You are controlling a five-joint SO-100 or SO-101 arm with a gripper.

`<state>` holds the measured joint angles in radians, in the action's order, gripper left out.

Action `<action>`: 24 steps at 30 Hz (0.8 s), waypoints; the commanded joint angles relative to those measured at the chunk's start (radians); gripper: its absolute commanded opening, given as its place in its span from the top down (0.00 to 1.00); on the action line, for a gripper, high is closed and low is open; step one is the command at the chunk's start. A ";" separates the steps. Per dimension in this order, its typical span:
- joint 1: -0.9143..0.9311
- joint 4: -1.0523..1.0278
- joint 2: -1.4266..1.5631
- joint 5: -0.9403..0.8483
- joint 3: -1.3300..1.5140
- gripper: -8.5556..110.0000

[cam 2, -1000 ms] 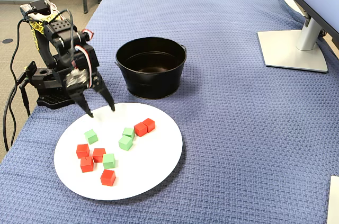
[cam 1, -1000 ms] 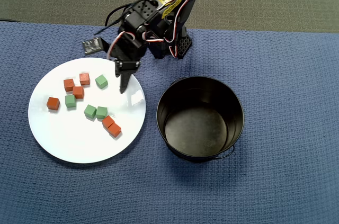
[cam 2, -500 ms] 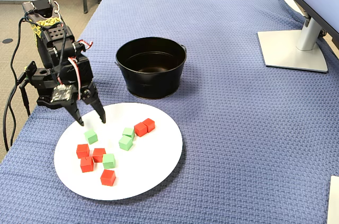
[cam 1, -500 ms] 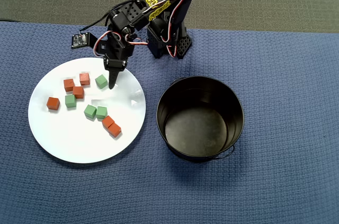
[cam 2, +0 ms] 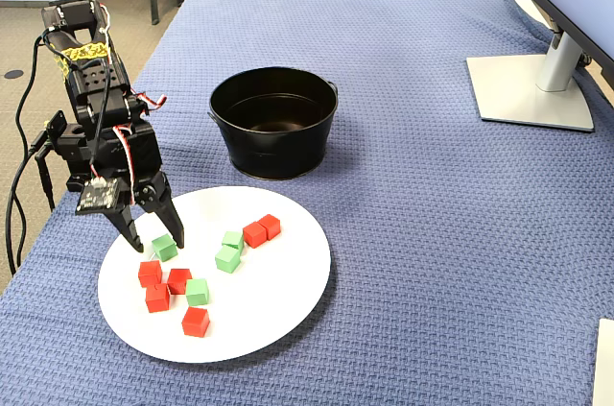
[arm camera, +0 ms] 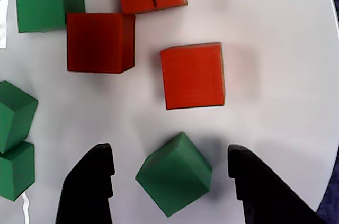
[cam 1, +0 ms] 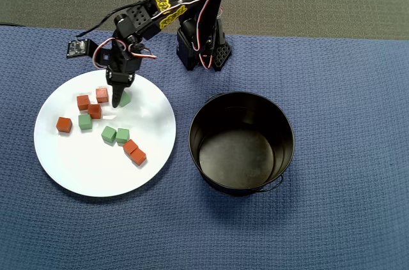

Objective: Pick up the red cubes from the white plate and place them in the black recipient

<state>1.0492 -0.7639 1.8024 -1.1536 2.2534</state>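
Progress: you have nothing delivered yet. The bucket [cam 1: 241,142] shows a bare bottom in the overhead view, and all six red cubes [cam 1: 137,152] sit on the plate [cam 1: 77,168] among four green cubes [cam 1: 115,135].

Gripper [cam 1: 119,100] is low over the plate's far side, near the arm's base. In the wrist view the jaws stand wide apart and hold nothing — a tilted green cube [arm camera: 175,173] lies between the tips, touching neither.

Nearest red cube [arm camera: 193,75] sits just beyond that green one, clear of the jaws, with two more reds close beside it.

Judgement: you are lined up on the wrong colour — shift forward to the red before closing. All six picks and drops remain
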 commanded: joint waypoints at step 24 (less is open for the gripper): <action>0.058 0.040 -0.267 -0.202 -0.245 0.80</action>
<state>1.0799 -0.7624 1.5324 -1.2487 2.0463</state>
